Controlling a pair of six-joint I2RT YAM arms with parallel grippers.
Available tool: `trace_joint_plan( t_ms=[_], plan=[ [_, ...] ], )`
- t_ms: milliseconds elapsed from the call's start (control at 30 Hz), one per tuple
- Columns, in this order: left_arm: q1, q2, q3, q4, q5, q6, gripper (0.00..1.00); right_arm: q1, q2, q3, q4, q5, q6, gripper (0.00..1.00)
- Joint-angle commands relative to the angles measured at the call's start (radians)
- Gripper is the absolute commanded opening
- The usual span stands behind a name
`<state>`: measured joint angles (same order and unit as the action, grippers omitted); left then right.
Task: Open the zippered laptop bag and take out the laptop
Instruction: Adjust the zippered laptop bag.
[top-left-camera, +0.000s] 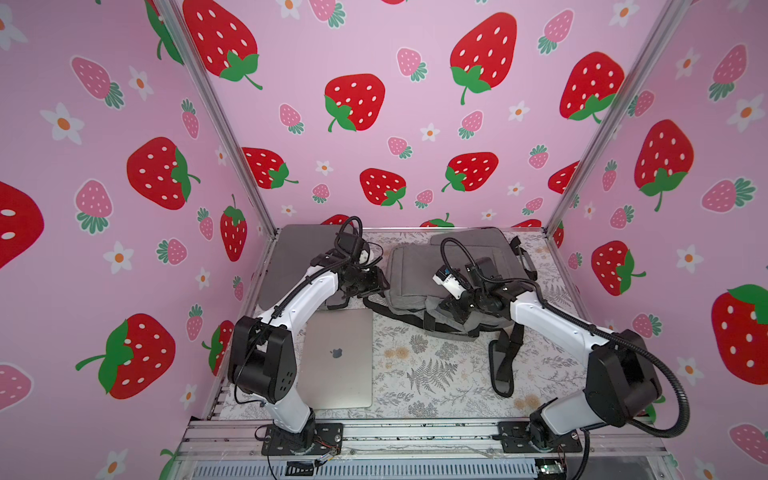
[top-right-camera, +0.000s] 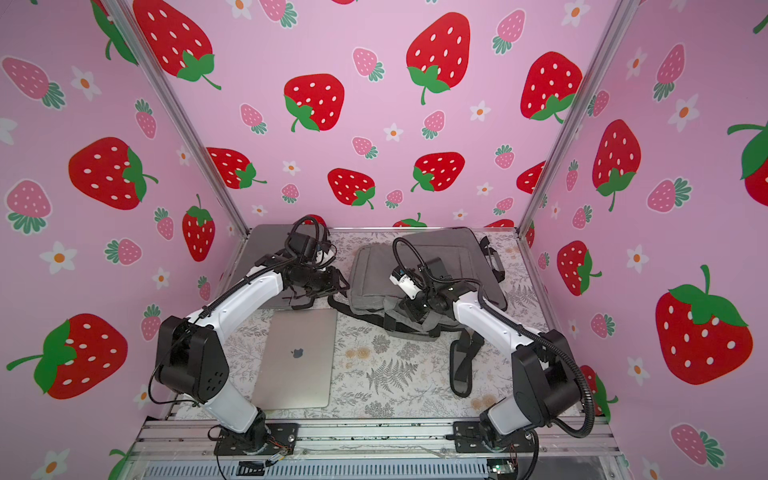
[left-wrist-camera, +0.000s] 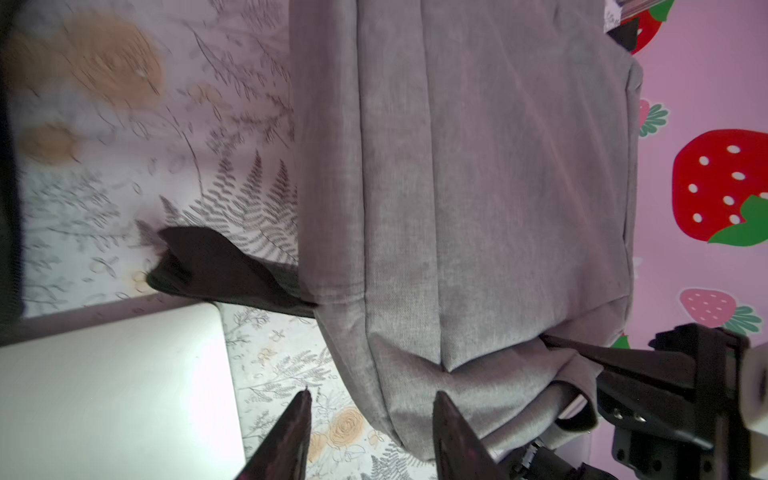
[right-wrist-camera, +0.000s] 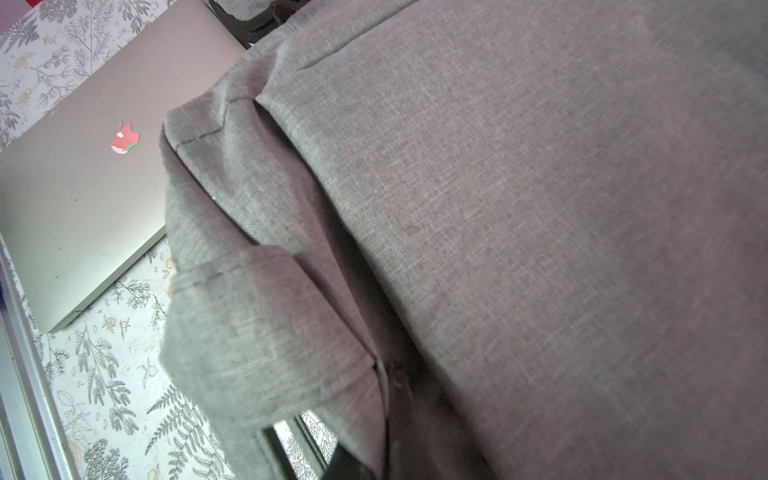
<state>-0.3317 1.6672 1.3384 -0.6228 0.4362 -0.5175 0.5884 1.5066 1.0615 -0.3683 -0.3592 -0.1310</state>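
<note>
In both top views I see the laptop (top-left-camera: 338, 357) already out, lying flat and closed on the floral bench (top-left-camera: 436, 374) beside my left arm's base, its near edge close to the front rail. An apple logo (top-left-camera: 336, 353) on the lid is the only mark I can make out. The grey laptop bag (top-left-camera: 415, 274) sits mid-bench further back. Its black strap (top-left-camera: 505, 361) loops forward on the right, and there is open bench between strap and laptop. A darker grey case (top-left-camera: 490, 245) lies behind the bag and a grey sleeve (top-left-camera: 299, 253) sits at the rear left corner. The left gripper (top-left-camera: 372, 284) hovers just off the bag's left edge, and the right gripper (top-left-camera: 455, 309) is down on the bag's near edge. The left wrist view adds what the top cannot. My left fingers (left-wrist-camera: 291, 436) stand partly apart with nothing between them, pointing at the bag's corner, and the laptop's pale edge is just beside them. Across the bag, the right fingers (left-wrist-camera: 623, 365) are pinched closed on its edge fabric. The right wrist view is mostly grey weave up close, with the laptop off to one side, its logo (right-wrist-camera: 124, 139) reflecting red and pink.
</note>
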Motion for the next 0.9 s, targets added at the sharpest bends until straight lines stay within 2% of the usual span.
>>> trace_joint_plan(
  t_ms=[0, 167, 367, 467, 667, 733, 867],
  plan=[
    [-0.015, -0.005, -0.057, 0.072, 0.035, -0.156, 0.50, -0.015, 0.000, 0.055, 0.055, -0.035, 0.027, 0.00],
    [-0.020, 0.003, -0.132, 0.188, 0.060, -0.253, 0.50, -0.018, 0.006, 0.052, 0.053, -0.043, 0.023, 0.00],
    [-0.024, 0.040, -0.118, 0.282, 0.108, -0.333, 0.45, -0.018, 0.014, 0.048, 0.055, -0.048, 0.030, 0.00],
    [-0.025, 0.045, -0.088, 0.284, 0.124, -0.345, 0.35, -0.018, 0.019, 0.049, 0.056, -0.053, 0.037, 0.00],
    [-0.022, 0.045, -0.042, 0.269, 0.187, -0.375, 0.00, -0.018, 0.027, 0.037, 0.069, -0.061, 0.045, 0.00],
    [-0.019, 0.037, -0.012, 0.249, 0.195, -0.387, 0.00, -0.015, 0.031, 0.026, 0.068, -0.065, 0.026, 0.00],
    [-0.012, 0.039, 0.056, 0.196, 0.223, -0.422, 0.00, 0.000, 0.033, -0.011, 0.048, -0.029, -0.041, 0.14]
  ],
)
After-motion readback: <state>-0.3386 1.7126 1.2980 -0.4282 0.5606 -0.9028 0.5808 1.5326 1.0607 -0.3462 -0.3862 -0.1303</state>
